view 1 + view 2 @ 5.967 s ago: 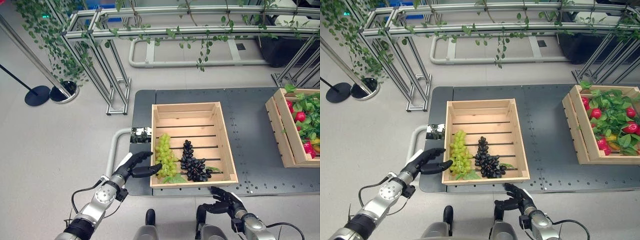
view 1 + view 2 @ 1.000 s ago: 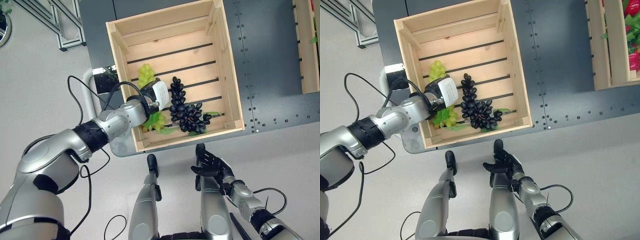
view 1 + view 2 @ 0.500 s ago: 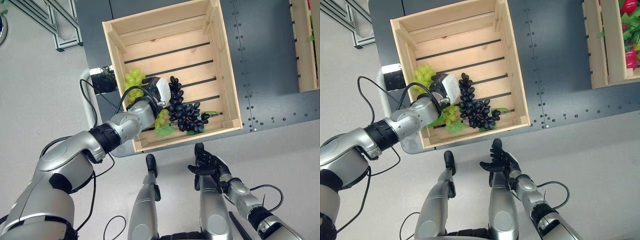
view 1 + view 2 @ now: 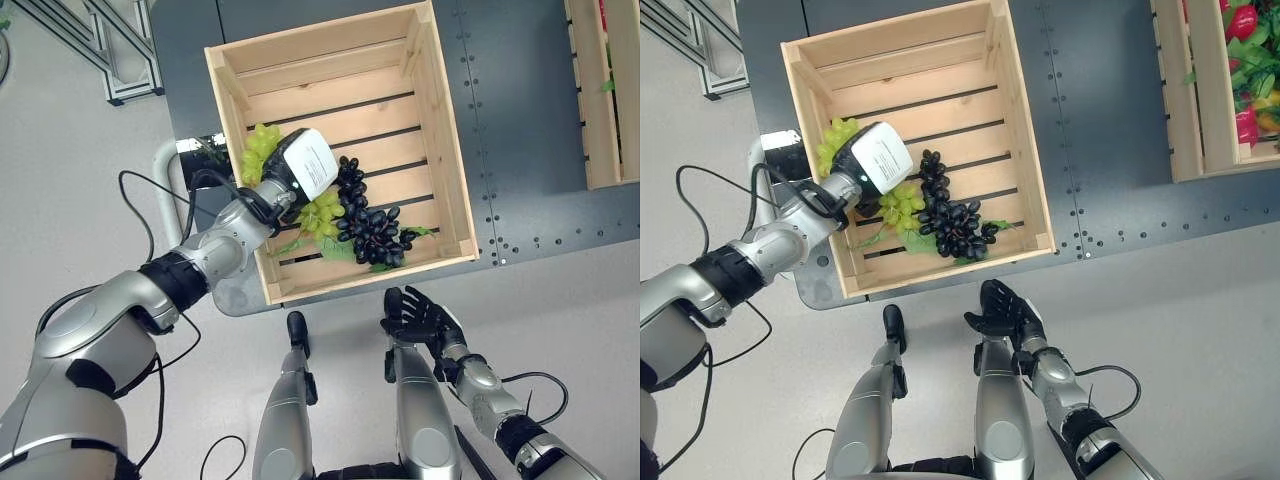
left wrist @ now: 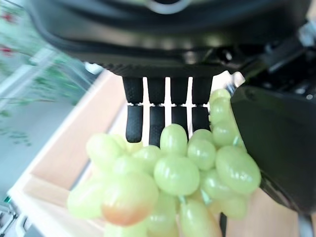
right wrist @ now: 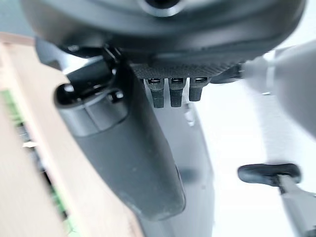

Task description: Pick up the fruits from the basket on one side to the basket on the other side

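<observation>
The left hand's fingers (image 5: 158, 111) are reaching down behind a bunch of green grapes (image 5: 177, 173) while the thumb is pressing in from the opposite side. The left hand (image 4: 303, 165) is therefore gripping the bunch between them. Grapes are spilling out on both sides of the fingers. The bunch is probably hanging just off the slats, though the head views are not making that clear. Just beside the fingers, on the side away from the arm, a bunch of black grapes (image 4: 372, 218) is lying on the floor of the same wooden crate (image 4: 440, 130). Farther out, across a bare stretch of dark worktop (image 4: 520, 120), a second crate (image 4: 1175, 100) is holding red fruit (image 4: 1243, 20) among leaves. The right hand (image 4: 415, 315) is hanging short of the worktop, its fingers spread and holding nothing. The pick-up seems to be the step in hand. The next move is calling for raising the bunch over the crate wall and carrying it across to the second crate without shedding grapes.
</observation>
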